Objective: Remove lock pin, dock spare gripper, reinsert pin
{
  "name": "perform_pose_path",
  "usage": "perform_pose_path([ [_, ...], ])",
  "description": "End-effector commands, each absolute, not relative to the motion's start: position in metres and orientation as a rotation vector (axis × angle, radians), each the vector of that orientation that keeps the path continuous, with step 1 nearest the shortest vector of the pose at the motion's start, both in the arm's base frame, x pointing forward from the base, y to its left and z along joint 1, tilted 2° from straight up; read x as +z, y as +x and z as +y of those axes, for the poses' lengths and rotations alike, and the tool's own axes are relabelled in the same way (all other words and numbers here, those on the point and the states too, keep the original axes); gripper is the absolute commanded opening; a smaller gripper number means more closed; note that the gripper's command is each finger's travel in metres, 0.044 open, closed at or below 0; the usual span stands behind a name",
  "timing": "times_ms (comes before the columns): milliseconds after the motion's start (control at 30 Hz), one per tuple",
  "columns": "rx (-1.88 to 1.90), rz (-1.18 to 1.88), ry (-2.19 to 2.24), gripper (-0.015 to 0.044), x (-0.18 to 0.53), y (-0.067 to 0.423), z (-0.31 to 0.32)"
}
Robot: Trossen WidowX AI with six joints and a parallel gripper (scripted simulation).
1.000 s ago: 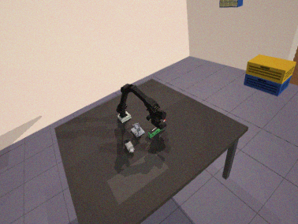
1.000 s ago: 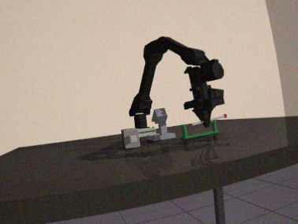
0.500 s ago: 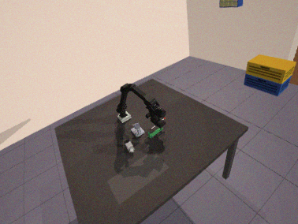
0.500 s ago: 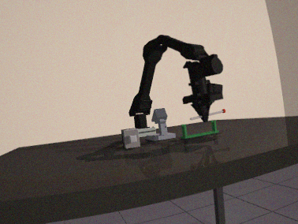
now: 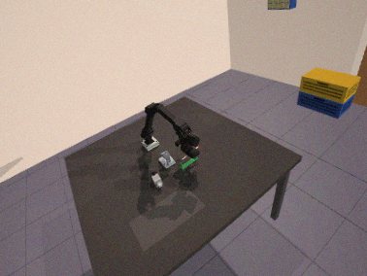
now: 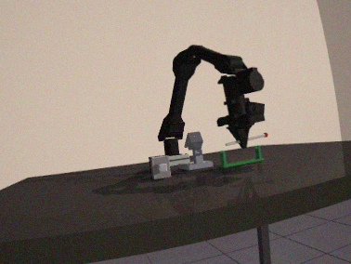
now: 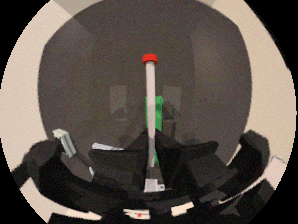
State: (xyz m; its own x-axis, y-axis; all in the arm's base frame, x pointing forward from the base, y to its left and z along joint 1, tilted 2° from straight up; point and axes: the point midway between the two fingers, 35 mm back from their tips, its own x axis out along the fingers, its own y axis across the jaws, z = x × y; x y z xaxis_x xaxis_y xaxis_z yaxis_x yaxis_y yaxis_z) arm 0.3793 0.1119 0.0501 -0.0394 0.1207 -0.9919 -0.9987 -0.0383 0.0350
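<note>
My gripper (image 6: 244,146) (image 7: 150,130) is shut on the lock pin (image 6: 255,138) (image 7: 150,90), a thin pale rod with a red head. The pin is held across the fingers, a little above the green rack (image 5: 188,163) (image 6: 241,163) (image 7: 159,107) and touching neither of its posts. In the exterior view the red-headed end is slightly higher. The grey mount (image 5: 166,159) (image 6: 195,140) stands beside the rack, towards the arm's base, with its tilted socket on top. The spare gripper (image 5: 156,180) (image 6: 160,167), a pale block with a short stub, rests on the table apart from the mount. The socket's hole cannot be made out.
The arm's pale base (image 5: 150,144) stands behind the mount. The dark table (image 5: 243,151) carries a lighter rectangular patch (image 5: 146,233) towards its front edge. Yellow and blue crates (image 5: 330,85) are stacked on the floor, far beyond the table.
</note>
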Motion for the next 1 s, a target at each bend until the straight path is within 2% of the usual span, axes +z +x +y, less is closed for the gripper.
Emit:
perform_pose_path([
  [0, 1.315, 1.124, -1.132, 0.0000, 0.054, 0.383, 0.099],
  [333, 1.317, 1.124, -1.136, 0.0000, 0.060, 0.388, 0.070],
  [967, 1.324, 1.127, -1.132, 0.0000, 0.034, 0.388, 0.071],
])
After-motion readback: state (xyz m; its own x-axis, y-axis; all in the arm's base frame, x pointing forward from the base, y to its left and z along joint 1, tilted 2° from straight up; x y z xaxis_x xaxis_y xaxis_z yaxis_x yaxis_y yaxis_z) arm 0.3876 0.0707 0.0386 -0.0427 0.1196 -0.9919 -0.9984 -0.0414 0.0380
